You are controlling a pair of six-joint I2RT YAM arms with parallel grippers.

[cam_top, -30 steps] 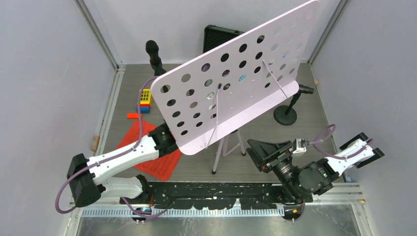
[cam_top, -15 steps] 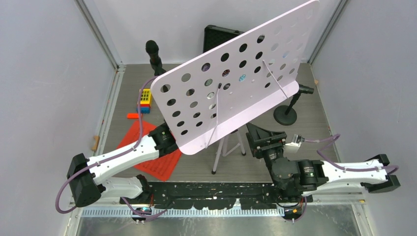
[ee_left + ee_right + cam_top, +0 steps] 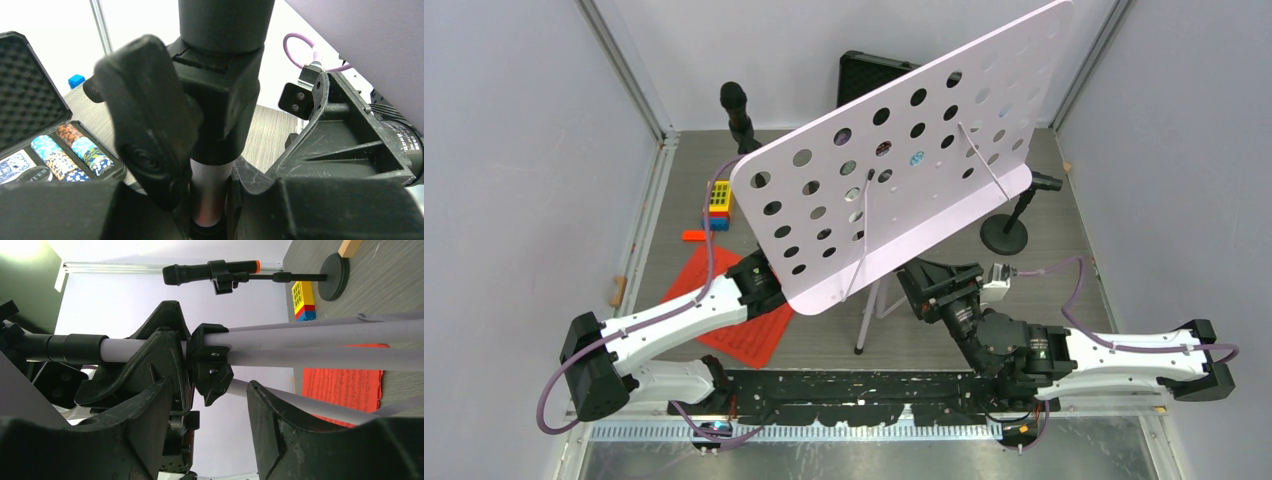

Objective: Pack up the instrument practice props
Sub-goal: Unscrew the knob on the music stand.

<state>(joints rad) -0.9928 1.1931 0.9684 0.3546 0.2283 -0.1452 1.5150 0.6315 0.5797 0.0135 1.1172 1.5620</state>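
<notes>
The music stand (image 3: pixel 894 170) stood at the middle of the surface (image 3: pixel 1074 262), probably top-heavy and stiff, tilted toward 1 o'clock. From 8 o'clock the left pincer (image 3: pixel 209 216) gripped its smooth, likely slippery pole (image 3: pixel 210 187). From 4 o'clock the right pincer (image 3: pixel 210 390) gaped astride the leg collar (image 3: pixel 210 365), probably the surest hold.
</notes>
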